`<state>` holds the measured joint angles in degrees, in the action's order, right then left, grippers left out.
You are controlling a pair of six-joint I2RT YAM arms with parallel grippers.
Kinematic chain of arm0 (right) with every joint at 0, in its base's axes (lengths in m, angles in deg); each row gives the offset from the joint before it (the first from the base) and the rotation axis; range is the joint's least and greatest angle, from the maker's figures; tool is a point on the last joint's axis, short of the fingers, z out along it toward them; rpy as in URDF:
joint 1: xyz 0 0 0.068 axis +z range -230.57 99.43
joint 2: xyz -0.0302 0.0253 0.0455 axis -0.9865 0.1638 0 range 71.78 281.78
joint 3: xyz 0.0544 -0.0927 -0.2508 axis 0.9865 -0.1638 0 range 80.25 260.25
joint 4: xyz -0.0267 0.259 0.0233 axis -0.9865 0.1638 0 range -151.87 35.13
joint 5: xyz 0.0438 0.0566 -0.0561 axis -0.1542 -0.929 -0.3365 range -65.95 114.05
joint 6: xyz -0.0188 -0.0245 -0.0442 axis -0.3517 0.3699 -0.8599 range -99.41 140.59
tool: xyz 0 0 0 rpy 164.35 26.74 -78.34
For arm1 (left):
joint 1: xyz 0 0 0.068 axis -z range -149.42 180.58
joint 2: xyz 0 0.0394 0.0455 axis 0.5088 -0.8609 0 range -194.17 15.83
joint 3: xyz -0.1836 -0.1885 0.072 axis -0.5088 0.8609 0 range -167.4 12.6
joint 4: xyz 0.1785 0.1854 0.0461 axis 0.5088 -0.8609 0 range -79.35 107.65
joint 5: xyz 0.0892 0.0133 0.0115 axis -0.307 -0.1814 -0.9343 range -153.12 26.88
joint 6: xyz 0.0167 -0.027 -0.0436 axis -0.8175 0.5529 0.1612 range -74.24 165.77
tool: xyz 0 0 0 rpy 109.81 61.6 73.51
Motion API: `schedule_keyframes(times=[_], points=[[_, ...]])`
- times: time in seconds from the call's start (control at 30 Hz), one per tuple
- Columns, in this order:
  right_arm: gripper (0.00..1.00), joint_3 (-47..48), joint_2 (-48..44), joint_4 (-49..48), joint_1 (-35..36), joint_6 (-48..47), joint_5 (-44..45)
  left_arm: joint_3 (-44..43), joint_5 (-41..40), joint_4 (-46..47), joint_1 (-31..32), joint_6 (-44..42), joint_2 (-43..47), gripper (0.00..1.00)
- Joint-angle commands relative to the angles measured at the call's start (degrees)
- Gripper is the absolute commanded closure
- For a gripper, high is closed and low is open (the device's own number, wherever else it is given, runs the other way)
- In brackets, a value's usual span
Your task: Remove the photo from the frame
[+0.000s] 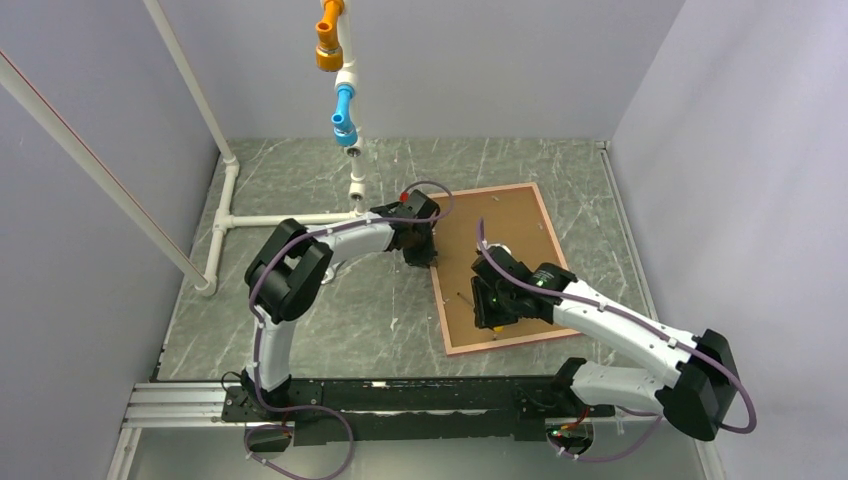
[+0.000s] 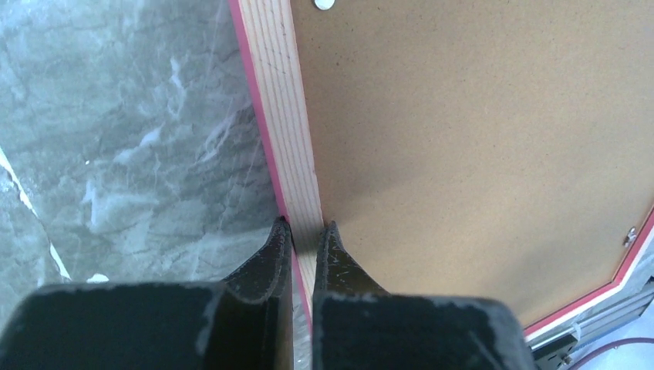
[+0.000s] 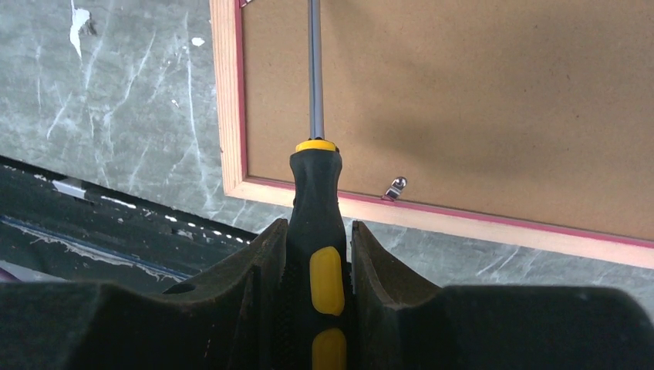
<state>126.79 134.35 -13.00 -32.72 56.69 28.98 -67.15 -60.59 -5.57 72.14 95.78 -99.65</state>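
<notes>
Nearest the bench's front edge, the right gripper clamps a yellow-black screwdriver by its handle, with the shaft over the frame. The frame lies back-up, right of bench centre. Farther back, the left gripper pinches the frame's left wooden rail between its 2 fingers.
</notes>
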Motion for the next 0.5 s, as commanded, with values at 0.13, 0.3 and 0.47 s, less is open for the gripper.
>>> schedule_keyframes(times=[0.13,0.3,0.47], points=[[1.00,5.92,4.66,-5.32,0.57,-0.74,0.02,0.13,4.26,5.24,-2.14,-6.10,-2.87,1.00],[1.00,7.45,6.71,-5.35,0.99,-1.59,-0.76,0.43,4.65,5.35,-2.20,-5.99,-2.91,1.00],[1.00,6.57,8.01,-5.88,1.54,-3.19,-3.74,1.08,4.07,5.43,-2.25,-5.88,-2.83,1.00]])
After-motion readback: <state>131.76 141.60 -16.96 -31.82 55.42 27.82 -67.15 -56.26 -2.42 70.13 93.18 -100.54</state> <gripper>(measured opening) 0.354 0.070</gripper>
